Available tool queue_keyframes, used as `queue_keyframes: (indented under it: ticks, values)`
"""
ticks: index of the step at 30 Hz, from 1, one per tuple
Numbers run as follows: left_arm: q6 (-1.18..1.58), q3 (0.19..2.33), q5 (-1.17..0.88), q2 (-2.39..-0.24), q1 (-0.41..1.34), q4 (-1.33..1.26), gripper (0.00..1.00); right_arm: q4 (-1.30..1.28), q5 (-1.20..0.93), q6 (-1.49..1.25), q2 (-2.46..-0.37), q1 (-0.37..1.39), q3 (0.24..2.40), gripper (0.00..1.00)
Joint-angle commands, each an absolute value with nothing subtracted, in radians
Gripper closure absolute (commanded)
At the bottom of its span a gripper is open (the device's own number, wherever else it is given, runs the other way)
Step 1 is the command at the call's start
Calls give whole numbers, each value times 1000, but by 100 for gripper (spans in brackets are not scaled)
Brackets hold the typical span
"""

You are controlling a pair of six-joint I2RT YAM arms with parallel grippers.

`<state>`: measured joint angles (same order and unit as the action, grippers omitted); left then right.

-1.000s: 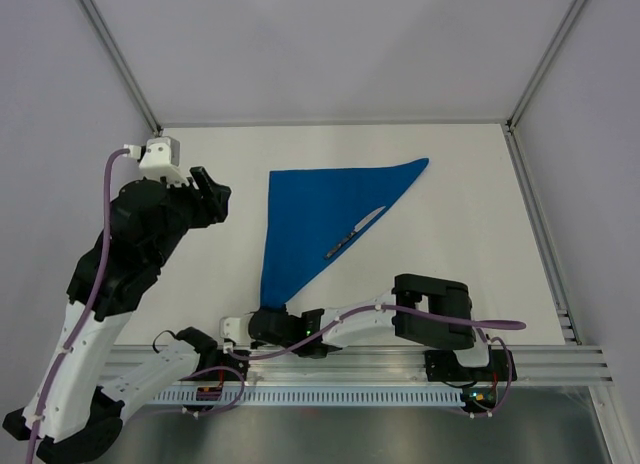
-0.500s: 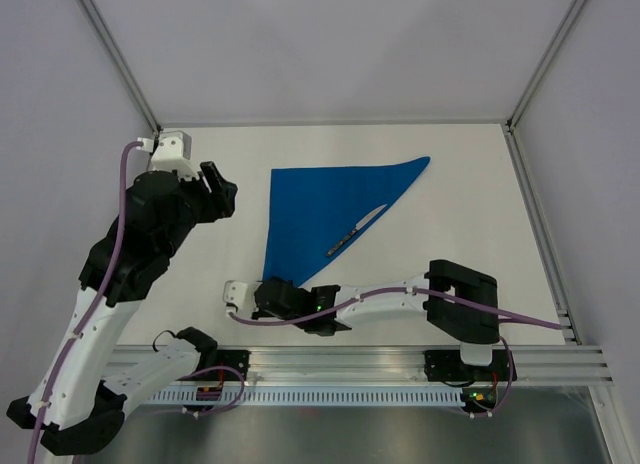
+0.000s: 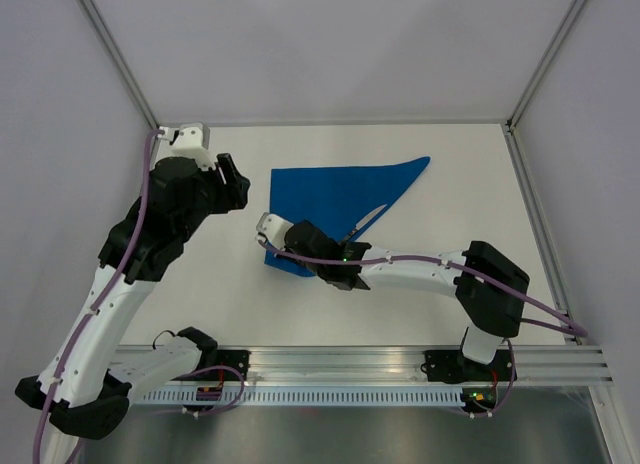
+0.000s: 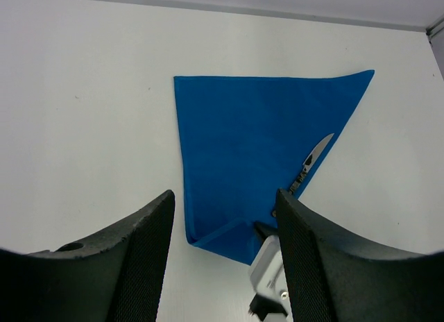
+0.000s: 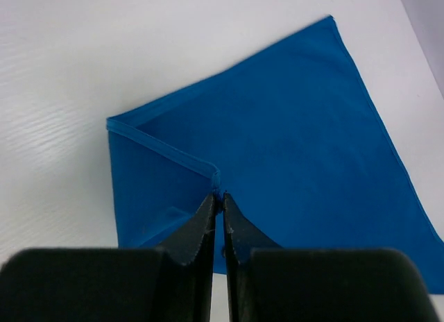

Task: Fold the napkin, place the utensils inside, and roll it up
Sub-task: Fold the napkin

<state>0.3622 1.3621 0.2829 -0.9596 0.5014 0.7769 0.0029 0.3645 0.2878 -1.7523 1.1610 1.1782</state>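
At the table's far left, the left gripper is hovering with jaws apart beside the napkin, which is lying mid-table as a folded triangle. The right gripper is pinching its near corner, holding it folded back over the cloth. The knife is resting along the napkin's right edge.

The right arm hides the knife's handle and part of the napkin.
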Motion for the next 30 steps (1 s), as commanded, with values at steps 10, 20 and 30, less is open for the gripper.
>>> queue_keyframes:
  ticks: [10, 20, 30]
  values:
    - [379, 1374, 180, -1077, 503, 631, 35, -43, 384, 261, -1612, 934, 1083, 88]
    - [413, 1301, 87, -1193, 503, 522, 36, -11, 364, 304, -1618, 758, 1014, 91]
    - [446, 1243, 5, -1307, 505, 434, 37, 40, 367, 331, -1664, 672, 999, 91]
